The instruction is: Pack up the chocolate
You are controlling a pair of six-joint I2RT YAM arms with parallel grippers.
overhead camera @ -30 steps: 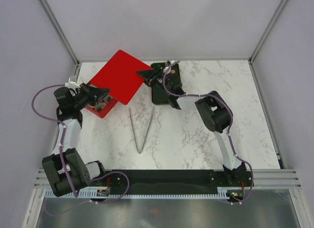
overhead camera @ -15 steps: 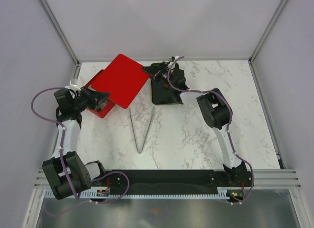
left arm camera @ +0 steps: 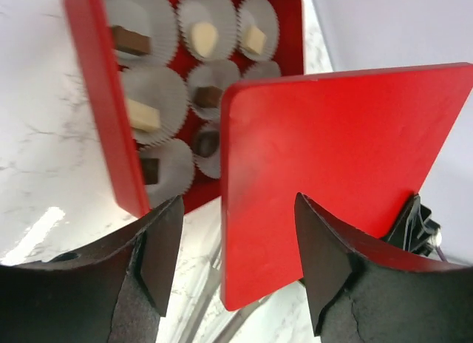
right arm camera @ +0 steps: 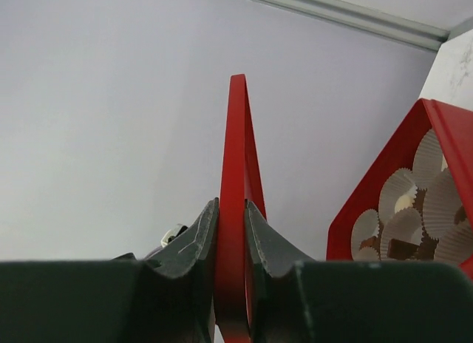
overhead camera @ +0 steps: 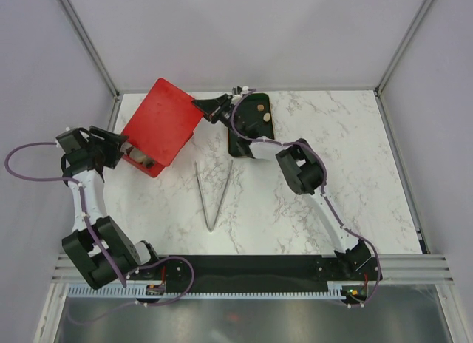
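Observation:
The chocolate (left arm camera: 143,115) lies in white paper cups (left arm camera: 154,99) inside a red box (left arm camera: 94,99), with dark, tan and cream pieces. Two more pieces (overhead camera: 261,111) sit on a dark tray (overhead camera: 242,140). My right gripper (right arm camera: 231,206) is shut on the edge of the red lid (right arm camera: 236,151), which hangs tilted over the box (overhead camera: 149,165) and hides most of it from above. My left gripper (left arm camera: 236,210) is open and holds nothing. In the top view it (overhead camera: 112,147) stands just left of the box, apart from it.
Long metal tongs (overhead camera: 214,191) lie in a V on the marble table (overhead camera: 332,158), in front of the box and tray. The left side wall stands close behind my left arm. The metal frame edge runs along the back of the table.
My right gripper has carried the lid leftward and down over the box. My left gripper has let go of the lid, opened and drawn back to the left.

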